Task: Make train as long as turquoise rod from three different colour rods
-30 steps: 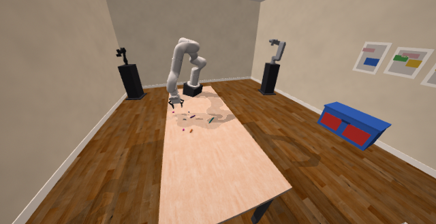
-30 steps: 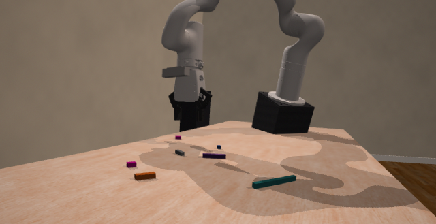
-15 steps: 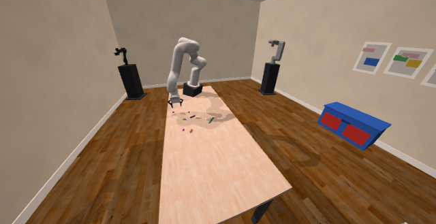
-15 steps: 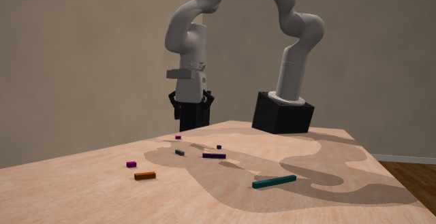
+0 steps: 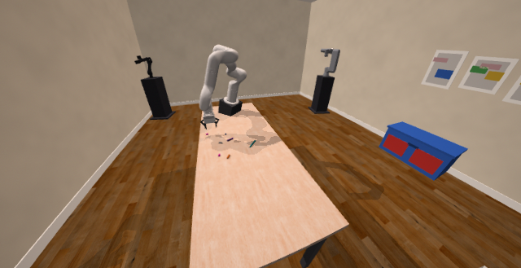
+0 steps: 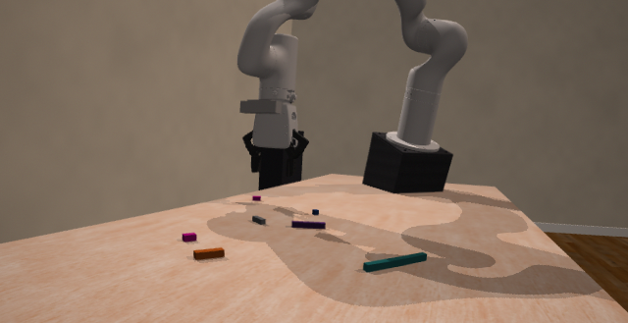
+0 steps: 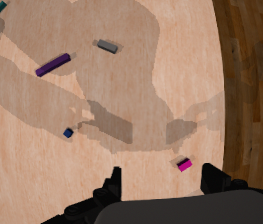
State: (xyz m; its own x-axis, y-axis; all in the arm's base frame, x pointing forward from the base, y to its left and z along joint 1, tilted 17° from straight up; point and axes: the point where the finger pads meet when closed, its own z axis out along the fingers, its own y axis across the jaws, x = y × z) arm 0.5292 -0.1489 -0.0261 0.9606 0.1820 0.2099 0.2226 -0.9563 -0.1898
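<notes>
Turquoise rod (image 6: 394, 261) flat, lower right of exterior view, slightly angled. Purple rod (image 6: 308, 224) flat at centre; blue rod (image 6: 315, 211) just above. Grey rod (image 6: 258, 220) left of purple. Orange rod (image 6: 208, 253) lower left; magenta rods (image 6: 189, 237) (image 6: 256, 197) separate. All apart.
</notes>
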